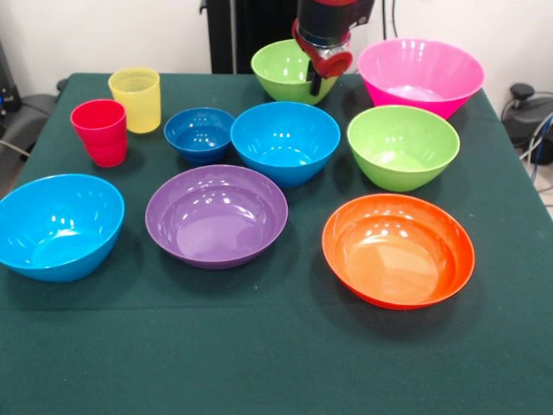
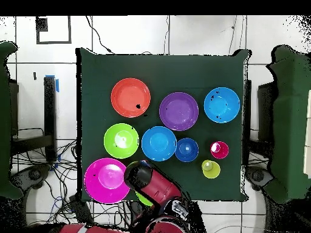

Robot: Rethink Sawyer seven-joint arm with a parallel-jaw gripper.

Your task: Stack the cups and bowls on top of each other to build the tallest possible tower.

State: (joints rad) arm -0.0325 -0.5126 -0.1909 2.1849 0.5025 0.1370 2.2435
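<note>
1. On the green table (image 1: 259, 354) sit eight bowls and two cups, and none of them is stacked on another.
2. Seen from the front, the orange bowl (image 1: 398, 250) is at the near right, the purple bowl (image 1: 216, 215) is in the near middle, and a light blue bowl (image 1: 58, 226) is at the near left.
3. Behind those come the small dark blue bowl (image 1: 200, 134), another light blue bowl (image 1: 285, 142) and a lime green bowl (image 1: 403, 146), side by side in a row.
4. Two cups stand upright at the left: the red cup (image 1: 100, 131), and the yellow cup (image 1: 136, 99) just behind it, very close.
5. At the far side are the second lime green bowl (image 1: 278, 71) and the big pink bowl (image 1: 420, 76).
6. The red and black arm (image 2: 152, 185) comes down over the far lime green bowl, and the gripper (image 1: 316, 84) hangs at that bowl's right rim.
7. I cannot tell if the gripper is wide or closed, because only a dark tip shows, and it does not look like it is holding anything.
8. From above, the arm covers most of that lime green bowl, right beside the pink bowl.
</note>
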